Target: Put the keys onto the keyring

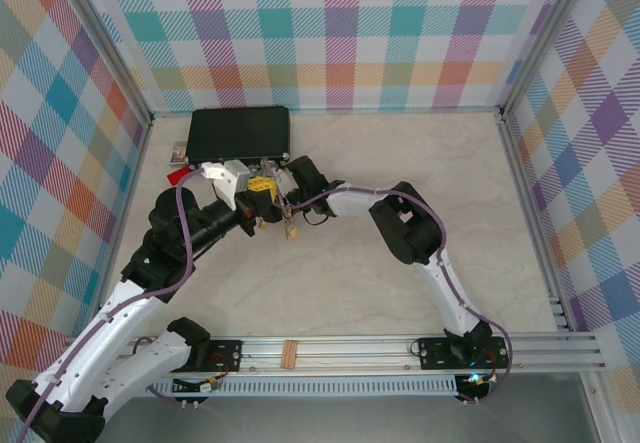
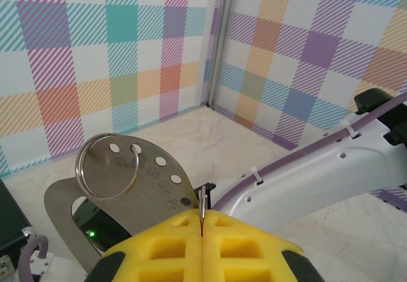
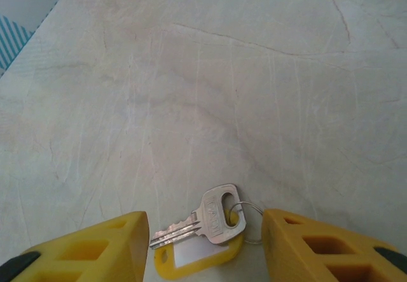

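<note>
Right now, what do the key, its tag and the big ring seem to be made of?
The key: metal, it seems; silvery, shiny, with a stamped head.
The tag: probably plastic; matt yellow, rounded edge.
The big ring: probably steel wire; thin, grey, polished, it reflects light.

Just past both pairs of jaws, at the far side of the table (image 1: 400,303), a flat black case (image 1: 240,131) lies with its long side towards them, a small greyish object (image 1: 178,149) sitting at its left end. A small red tag (image 1: 177,175) rests on the tabletop to the left of the left jaws. Right above those jaws stands a thin grey metal plate (image 2: 149,183), pierced with round holes and stamped with digits. Pale, marbled tabletop spreads beneath and ahead of the right jaws. Bright plaid walls (image 1: 330,33) rise beyond. Well behind the jaws, a little wooden piece (image 1: 290,353) sits on the near-edge rail (image 1: 350,348).
</note>
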{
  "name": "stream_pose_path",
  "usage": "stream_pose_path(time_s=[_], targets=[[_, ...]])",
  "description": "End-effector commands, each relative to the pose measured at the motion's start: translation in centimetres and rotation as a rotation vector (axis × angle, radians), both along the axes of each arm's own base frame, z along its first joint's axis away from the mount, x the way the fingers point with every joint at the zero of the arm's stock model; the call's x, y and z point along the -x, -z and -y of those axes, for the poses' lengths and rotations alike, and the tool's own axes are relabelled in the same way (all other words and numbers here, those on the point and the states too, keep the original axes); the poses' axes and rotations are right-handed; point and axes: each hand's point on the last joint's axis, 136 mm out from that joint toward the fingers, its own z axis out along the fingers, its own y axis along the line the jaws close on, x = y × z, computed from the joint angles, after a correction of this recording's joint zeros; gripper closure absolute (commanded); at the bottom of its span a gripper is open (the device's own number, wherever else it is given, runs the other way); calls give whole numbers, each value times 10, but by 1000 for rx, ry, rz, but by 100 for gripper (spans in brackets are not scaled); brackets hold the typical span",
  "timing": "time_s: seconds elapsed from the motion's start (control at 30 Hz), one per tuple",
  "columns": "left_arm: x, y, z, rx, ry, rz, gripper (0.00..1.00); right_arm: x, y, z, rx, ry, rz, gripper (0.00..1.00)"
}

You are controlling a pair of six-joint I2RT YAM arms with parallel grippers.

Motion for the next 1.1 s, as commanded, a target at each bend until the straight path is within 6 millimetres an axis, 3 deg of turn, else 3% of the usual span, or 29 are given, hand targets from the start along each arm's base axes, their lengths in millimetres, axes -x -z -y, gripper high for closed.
stream_pose_path(time_s=[0.0, 0.33, 0.57, 0.7, 0.87, 1.07], targets=[[3, -10, -4, 19, -5, 42, 100, -8, 10, 0, 33, 18, 40, 49], [3, -10, -4, 21, -6, 44, 100, -7, 8, 0, 27, 19, 65, 49], [3, -9, -3, 21, 1, 42, 100, 15, 9, -2, 21, -92, 46, 54], [2, -9, -2, 21, 5, 41, 100, 23, 15, -3, 63, -123, 68, 60], [3, -10, -1, 24, 9, 42, 100, 18, 19, -2, 111, -96, 89, 65], [4, -10, -2, 24, 8, 43, 100, 13, 18, 0, 116, -67, 106, 85]])
